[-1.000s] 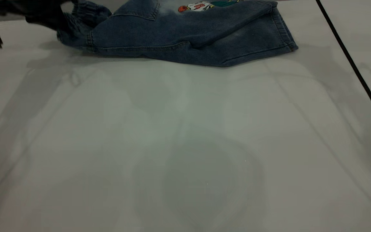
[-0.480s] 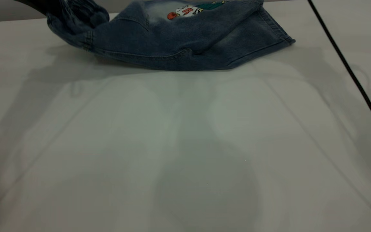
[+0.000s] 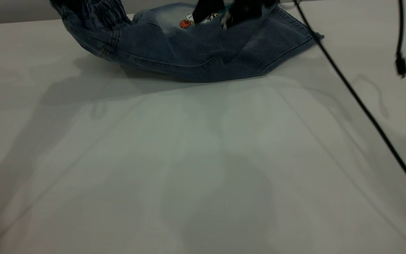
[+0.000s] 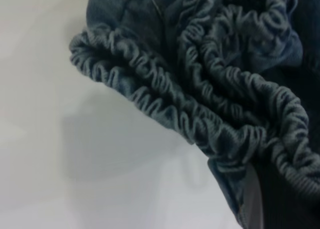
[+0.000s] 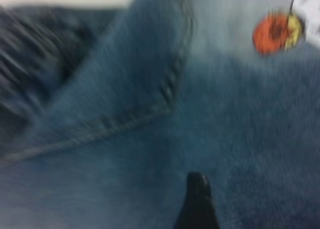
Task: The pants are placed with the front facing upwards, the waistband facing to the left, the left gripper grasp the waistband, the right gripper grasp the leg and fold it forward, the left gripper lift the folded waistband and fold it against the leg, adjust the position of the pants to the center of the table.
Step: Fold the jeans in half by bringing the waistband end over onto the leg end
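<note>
The pants point(image 3: 196, 49) sit at the table's point(image 3: 203, 158) far edge, waistband point(image 4: 200, 114) bunched and lifted by the left gripper point(image 3: 60, 2), apparently pinching it. The right gripper point(image 3: 224, 12) hovers over the leg; can't tell its fingers. Looks like the waistband-to-leg fold; next it needs carrying across. One pants, two grippers.

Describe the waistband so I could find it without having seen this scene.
Start at the white table; the blue denim pants lie along its far edge. Follow them to their left end, which is raised off the surface. The waistband is the darker ruched elastic band there, tightly gathered into ripples, unlike the flat stitched cuff at the right end.
</note>
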{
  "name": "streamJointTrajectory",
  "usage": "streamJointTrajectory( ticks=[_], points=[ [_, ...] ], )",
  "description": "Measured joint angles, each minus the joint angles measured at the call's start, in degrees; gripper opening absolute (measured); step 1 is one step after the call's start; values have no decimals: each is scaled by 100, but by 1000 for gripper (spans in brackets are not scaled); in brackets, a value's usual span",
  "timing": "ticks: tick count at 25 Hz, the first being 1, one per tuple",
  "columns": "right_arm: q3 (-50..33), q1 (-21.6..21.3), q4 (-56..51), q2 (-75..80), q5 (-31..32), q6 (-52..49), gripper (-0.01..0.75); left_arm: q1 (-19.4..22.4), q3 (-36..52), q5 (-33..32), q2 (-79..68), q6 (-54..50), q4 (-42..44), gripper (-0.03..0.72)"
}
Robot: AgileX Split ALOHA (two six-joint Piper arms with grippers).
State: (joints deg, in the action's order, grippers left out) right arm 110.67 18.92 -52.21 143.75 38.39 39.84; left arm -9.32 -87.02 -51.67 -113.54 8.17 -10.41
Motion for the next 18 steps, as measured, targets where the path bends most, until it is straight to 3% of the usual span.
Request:
streamJointTrajectory(
  ticks=[5, 18],
  points=[
    [0, 83, 0, 232, 35, 0, 479, 0, 0, -266, 148, 46, 7, 89],
    [4, 592, 20, 285, 691, -24, 479, 0, 0, 773, 264, 165, 34, 89]
  ],
)
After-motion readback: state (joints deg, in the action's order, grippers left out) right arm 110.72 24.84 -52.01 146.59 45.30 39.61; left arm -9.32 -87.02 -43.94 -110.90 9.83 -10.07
